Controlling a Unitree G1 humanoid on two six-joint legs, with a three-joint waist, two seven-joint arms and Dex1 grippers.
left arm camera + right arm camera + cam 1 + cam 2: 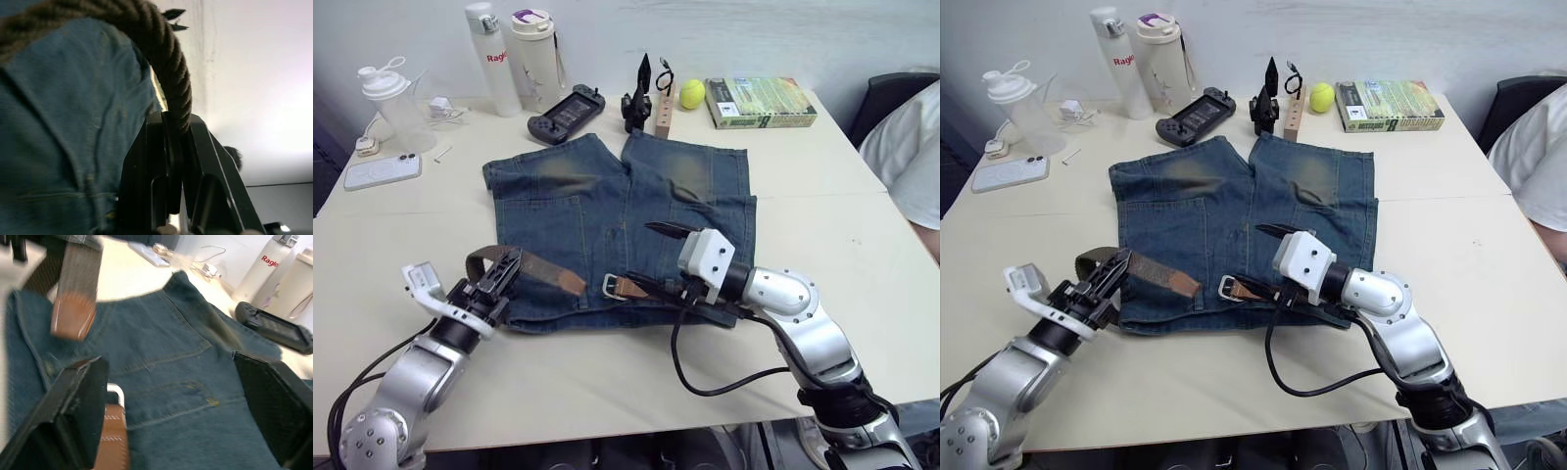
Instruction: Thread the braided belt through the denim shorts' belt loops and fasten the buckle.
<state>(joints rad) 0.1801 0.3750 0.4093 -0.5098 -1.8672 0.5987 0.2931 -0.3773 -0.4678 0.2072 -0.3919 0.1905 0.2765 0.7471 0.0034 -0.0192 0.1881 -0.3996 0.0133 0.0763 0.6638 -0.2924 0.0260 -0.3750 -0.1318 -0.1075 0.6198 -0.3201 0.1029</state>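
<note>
Blue denim shorts (617, 220) lie flat mid-table. Your left gripper (497, 277), at eight o'clock from them, pinches the brown woven braided belt (533, 266); the right gripper (656, 257) stands wide open over the small silver rectangular buckle (611, 286) at six o'clock.

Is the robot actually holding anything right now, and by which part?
Yes. The left end effector pinches the braided belt on its woven stretch. The right end effector is open over the buckle, holding nothing.
</note>
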